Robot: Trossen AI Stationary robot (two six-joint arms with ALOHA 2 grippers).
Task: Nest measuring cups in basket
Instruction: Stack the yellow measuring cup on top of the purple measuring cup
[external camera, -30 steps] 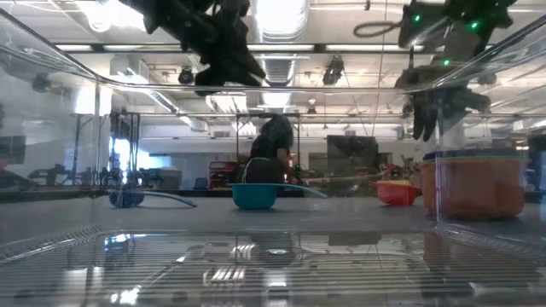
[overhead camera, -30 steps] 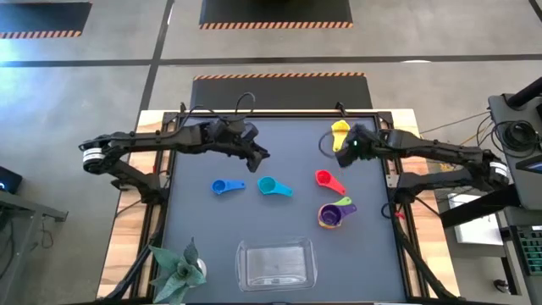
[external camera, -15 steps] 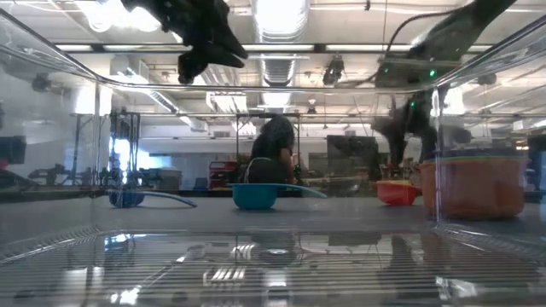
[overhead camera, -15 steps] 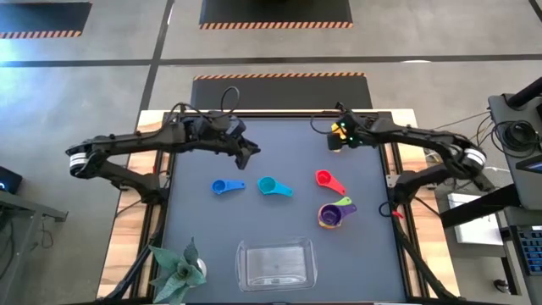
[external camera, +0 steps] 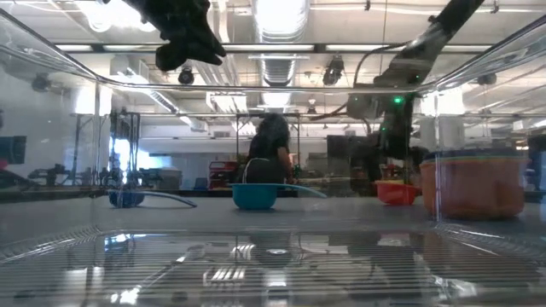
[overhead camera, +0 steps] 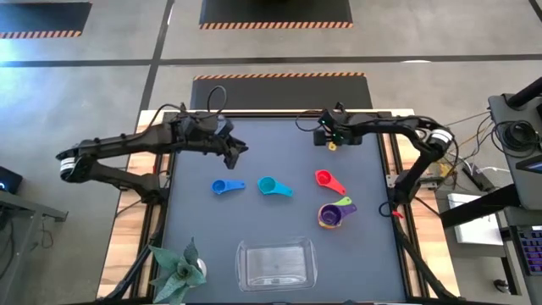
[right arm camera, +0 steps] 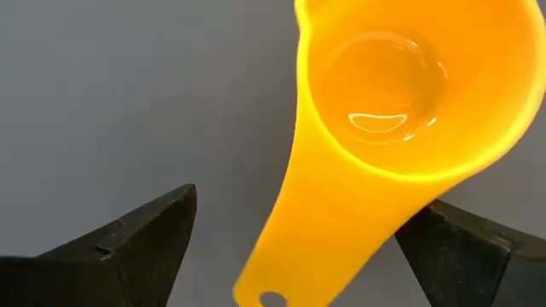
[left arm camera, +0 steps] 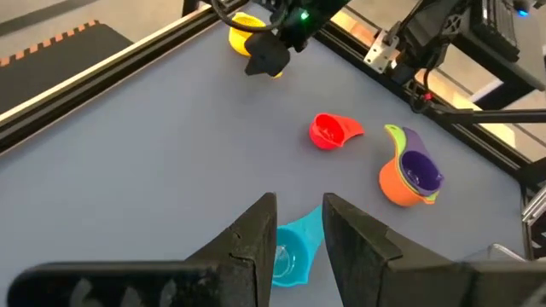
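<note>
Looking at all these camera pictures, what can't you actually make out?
- Yellow cup: high view, almost hidden under the right pincer.
- Stack of cups: which colours sit inside, too small.
- Person: low view, a dark shape past the basket.

Robotics lab or workshop: concrete floor (overhead camera: 102, 51) marked with hazard-striped mats (overhead camera: 275, 12), exposed ceiling ducts (external camera: 281, 68), equipment racks (external camera: 124, 145), framed desk (overhead camera: 279, 161) carrying robot arms.

Grey concrete floor (overhead camera: 102, 76) with dark mats edged in orange-black hazard stripes (overhead camera: 279, 78). Wooden bench top (overhead camera: 127, 229) under dark grey work mat (overhead camera: 279, 161). Ceiling ducts and bright strip lighting (external camera: 277, 17) overhead. Person (external camera: 271, 158) seated in background.
</note>
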